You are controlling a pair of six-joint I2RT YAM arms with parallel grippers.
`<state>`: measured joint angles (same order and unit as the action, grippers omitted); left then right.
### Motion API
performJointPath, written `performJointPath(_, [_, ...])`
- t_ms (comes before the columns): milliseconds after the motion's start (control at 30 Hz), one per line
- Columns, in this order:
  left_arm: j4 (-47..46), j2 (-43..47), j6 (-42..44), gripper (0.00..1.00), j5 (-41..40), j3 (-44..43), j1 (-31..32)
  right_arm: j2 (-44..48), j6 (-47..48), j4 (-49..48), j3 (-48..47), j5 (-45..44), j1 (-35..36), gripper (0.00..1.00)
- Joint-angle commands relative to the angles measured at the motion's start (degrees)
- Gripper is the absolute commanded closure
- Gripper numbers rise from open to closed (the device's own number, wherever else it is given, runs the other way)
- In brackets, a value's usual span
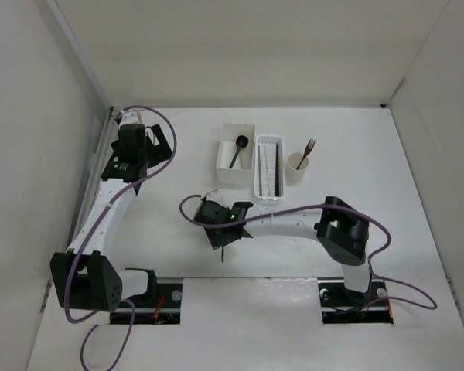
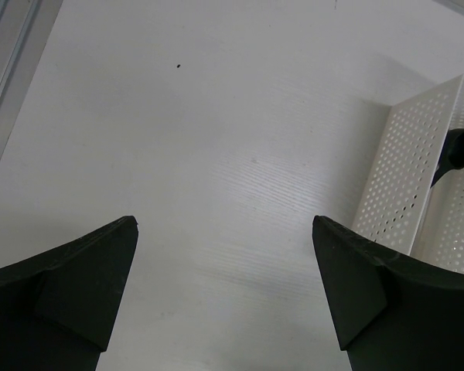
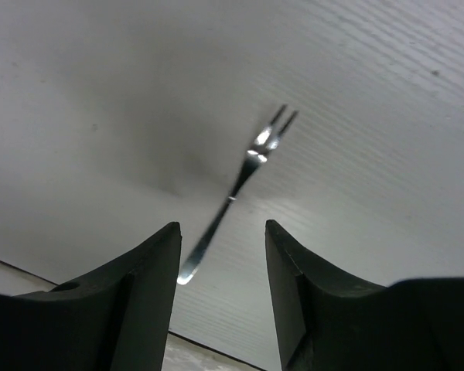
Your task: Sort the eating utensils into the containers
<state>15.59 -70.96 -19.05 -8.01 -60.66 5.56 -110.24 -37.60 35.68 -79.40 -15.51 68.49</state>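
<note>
A small silver fork (image 3: 251, 158) lies on the white table, tines pointing away, its handle end between my right gripper's fingertips, nearer the left one. My right gripper (image 3: 222, 224) is open just above it and not touching; the top view shows the gripper (image 1: 221, 238) and the fork (image 1: 224, 253) near the table's front middle. The white square box (image 1: 226, 166) holds the black spoon (image 1: 238, 148). The narrow perforated basket (image 1: 268, 192) holds chopsticks (image 1: 268, 164). The cream cup (image 1: 296, 171) holds the dark brown fork (image 1: 308, 148). My left gripper (image 1: 161, 147) is open and empty.
In the left wrist view my open left gripper (image 2: 224, 220) hangs over bare table, with the box's perforated wall (image 2: 402, 170) and the spoon's bowl (image 2: 460, 147) to its right. White walls enclose the table. Purple cables loop beside both arms.
</note>
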Motion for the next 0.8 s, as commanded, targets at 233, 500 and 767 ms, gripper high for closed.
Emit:
performJointPath(233, [-1.71,1.7,-0.73,0.05,0.01,0.55,1.81,0.64,-7.75,-3.25,3.37,0.13,1.56,0.5])
performJointPath(500, [-1.71,1.17,-0.73,0.05,-0.51,0.55,1.82,-6.22,-5.46,-2.28,-1.03,1.36,1.56,0.61])
performJointPath(767, [-1.71,1.17,-0.2,0.05,-1.04,0.55,1.82,-6.13,-6.78,-3.69,0.48,0.74,1.56,0.65])
